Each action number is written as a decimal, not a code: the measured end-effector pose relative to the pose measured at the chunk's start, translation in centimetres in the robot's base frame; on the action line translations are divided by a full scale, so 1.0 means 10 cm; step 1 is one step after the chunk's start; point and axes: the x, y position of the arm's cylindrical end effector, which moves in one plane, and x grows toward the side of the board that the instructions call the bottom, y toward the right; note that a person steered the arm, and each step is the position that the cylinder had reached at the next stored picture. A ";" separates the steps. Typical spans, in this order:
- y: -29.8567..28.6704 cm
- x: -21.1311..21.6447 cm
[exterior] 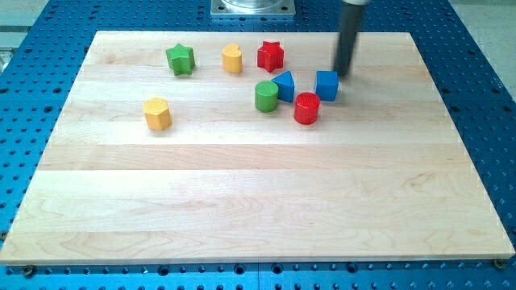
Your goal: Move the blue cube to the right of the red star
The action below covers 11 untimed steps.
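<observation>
The blue cube (326,84) sits on the wooden board, right of centre near the view's top. The red star (271,55) lies up and to the left of it. My tip (343,75) is just right of and slightly above the blue cube, very close to its upper right corner; contact cannot be told. The dark rod rises from there out of the view's top.
A blue triangular block (284,85), a green cylinder (266,96) and a red cylinder (306,108) cluster left of and below the cube. A yellow block (232,58) and a green star (181,59) lie left of the red star. A yellow hexagonal block (157,113) sits at the left.
</observation>
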 end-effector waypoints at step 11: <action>-1.07 0.78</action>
